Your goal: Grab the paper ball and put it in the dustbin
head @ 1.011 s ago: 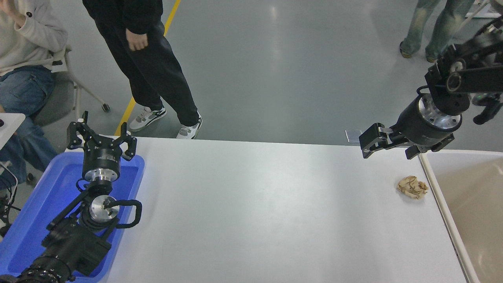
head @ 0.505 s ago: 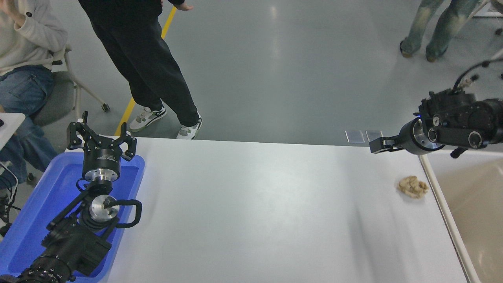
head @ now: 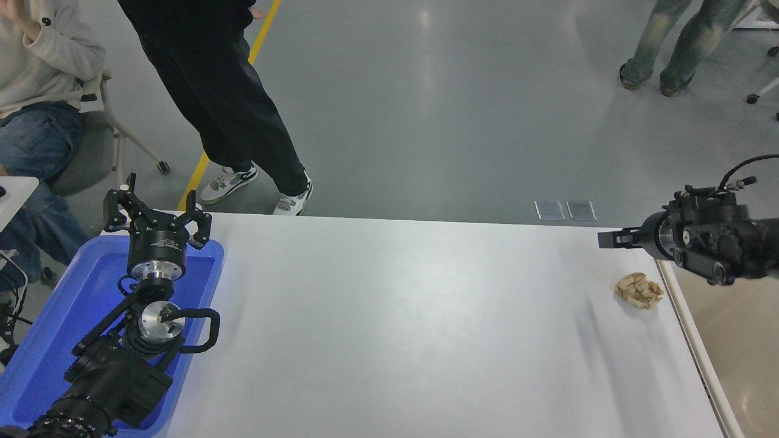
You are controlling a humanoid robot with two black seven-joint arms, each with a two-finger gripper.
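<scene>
Lying on the white table (head: 389, 316) near its right edge, the paper ball (head: 639, 290) is a crumpled tan wad, nothing touching it. Just to its right runs the cream rim of the dustbin (head: 694, 347), w/ the beige interior showing at the picture's lower right corner.

R arm comes in from the right edge, level w/ the table's far side, pointing left. Right gripper (head: 608, 238) hangs above the table, up and a bit left of the ball, clear of it. It's seen edge-on, so only a thin dark tip shows; can't tell whether its fingers are spread or pressed together. It carries nothing.

L arm sits parked at lower left over the blue tray (head: 73, 304). Left gripper (head: 156, 214) points away from the camera at the tray's far end, fingers spread wide, nothing between them.

Beyond the table, grey floor w/ a yellow line. 3 people in view at the top: 1 seated at upper left in a light top and jeans (head: 36, 91), 1 standing in black trousers and white sneakers (head: 225, 103) near the table's far left corner, and a pair of legs in faded jeans (head: 675, 42) at upper right. 2 small pale plates (head: 565, 210) are set in the floor just past the table's far edge.
</scene>
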